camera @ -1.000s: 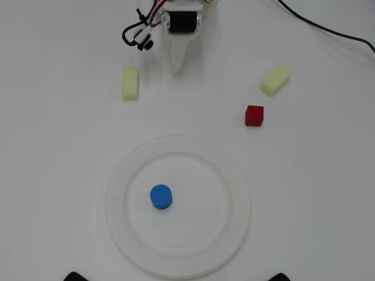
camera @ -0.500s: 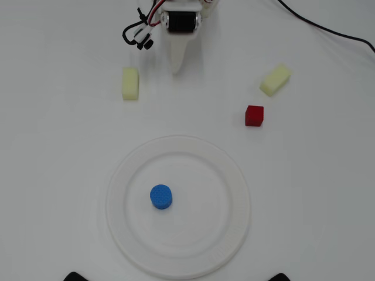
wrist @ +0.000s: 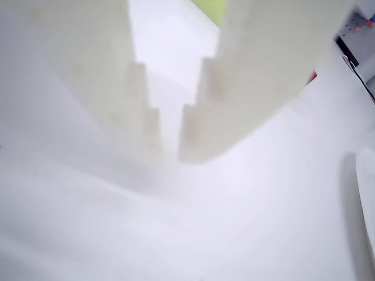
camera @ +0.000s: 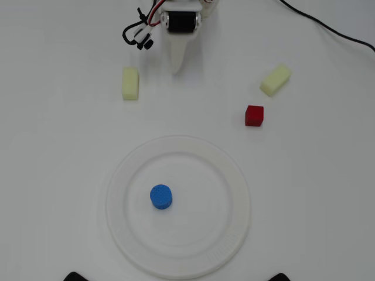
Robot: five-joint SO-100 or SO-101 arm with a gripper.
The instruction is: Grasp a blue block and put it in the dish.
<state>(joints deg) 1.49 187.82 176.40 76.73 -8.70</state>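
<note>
The blue block (camera: 161,196) is a short blue cylinder. It stands upright inside the dish (camera: 234,175), a large white plate at the lower middle of the overhead view, a little left of the plate's centre. My gripper (camera: 177,69) is at the top of the overhead view, far from the dish, pointing down at the table. Its white jaws look closed together with nothing between them. In the wrist view the gripper (wrist: 170,153) fills the upper frame with only a narrow slit between the jaws. The dish's rim (wrist: 368,199) shows at the right edge there.
A pale yellow block (camera: 130,83) lies left of the gripper and another pale yellow block (camera: 275,79) lies at the right. A red cube (camera: 254,115) sits below that one. A black cable (camera: 328,26) crosses the top right corner.
</note>
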